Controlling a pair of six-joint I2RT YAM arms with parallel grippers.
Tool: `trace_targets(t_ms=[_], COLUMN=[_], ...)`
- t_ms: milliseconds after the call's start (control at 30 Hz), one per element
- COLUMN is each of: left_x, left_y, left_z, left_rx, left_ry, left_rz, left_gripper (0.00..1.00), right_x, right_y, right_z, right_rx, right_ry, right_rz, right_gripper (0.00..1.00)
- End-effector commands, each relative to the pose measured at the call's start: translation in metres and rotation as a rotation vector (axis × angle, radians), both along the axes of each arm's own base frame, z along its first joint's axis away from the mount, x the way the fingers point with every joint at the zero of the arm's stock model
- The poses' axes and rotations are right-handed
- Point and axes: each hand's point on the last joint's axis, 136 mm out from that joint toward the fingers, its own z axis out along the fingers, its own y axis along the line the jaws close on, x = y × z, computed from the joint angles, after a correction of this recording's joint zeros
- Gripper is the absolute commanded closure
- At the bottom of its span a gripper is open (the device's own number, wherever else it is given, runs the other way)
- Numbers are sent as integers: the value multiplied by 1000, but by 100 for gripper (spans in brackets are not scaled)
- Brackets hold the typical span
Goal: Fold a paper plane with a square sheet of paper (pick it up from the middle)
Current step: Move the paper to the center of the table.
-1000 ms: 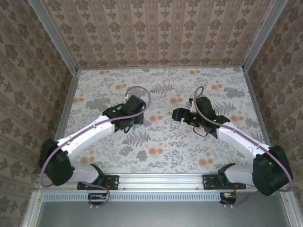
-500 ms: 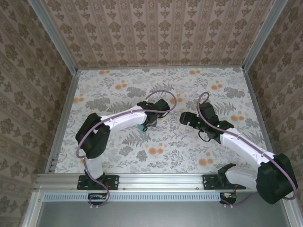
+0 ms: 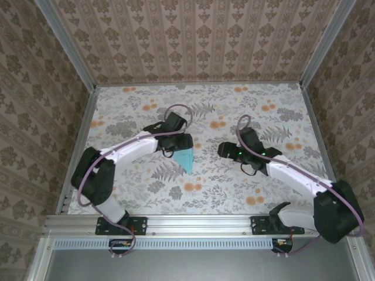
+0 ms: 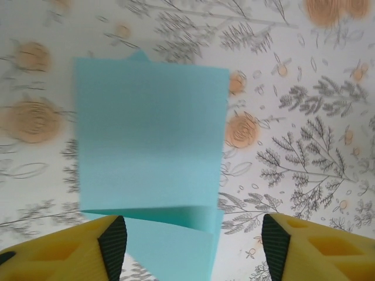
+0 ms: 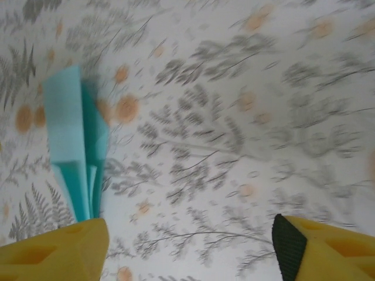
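1. The turquoise paper plane (image 3: 186,159) lies flat near the middle of the floral bench (image 3: 234,105), its point toward the arm bases.
2. The left claw (image 3: 177,139) hovers over its wide end, jaws apart, gripping nothing.
3. The right claw (image 3: 225,150), well apart to its right, is open and empty.

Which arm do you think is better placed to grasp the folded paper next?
Left, probably: the folded paper lies directly below and between the left arm's jaws, which are open, while the right arm's jaws, also open, stand off to one side.

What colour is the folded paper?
The paper is plain light turquoise; clearest from left wrist.
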Motion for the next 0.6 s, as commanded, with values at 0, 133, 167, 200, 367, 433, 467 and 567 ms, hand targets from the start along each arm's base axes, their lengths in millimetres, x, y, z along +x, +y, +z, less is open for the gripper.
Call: trace_targets(t_ms=[0, 133, 167, 200, 367, 433, 467, 567], left_x=[-2, -9, -11, -14, -29, -31, -33, -37], left_y=[21, 59, 69, 77, 104, 113, 117, 122], left_z=[4, -1, -2, -2, -8, -9, -11, -12], left_rx=[-64, -63, -62, -65, -93, -112, -118, -141], left_ry=[3, 4, 5, 4, 11, 13, 15, 22], left_rz=[53, 139, 162, 182, 245, 274, 286, 297], left_gripper=[33, 26, 25, 23, 17, 16, 16, 16], right_x=[2, -3, -3, -4, 2, 5, 7, 11], right_y=[57, 117, 132, 145, 182, 187, 188, 185], right_z=[18, 6, 5, 2, -20, -32, -37, -53], right_rx=[54, 35, 35, 34, 14, -3, -20, -78], right_ry=[-42, -9, -8, -1, 49, 73, 82, 105], right_rz=[123, 225, 246, 268, 301, 305, 300, 298], right_gripper=[30, 42, 44, 47, 51, 52, 52, 52])
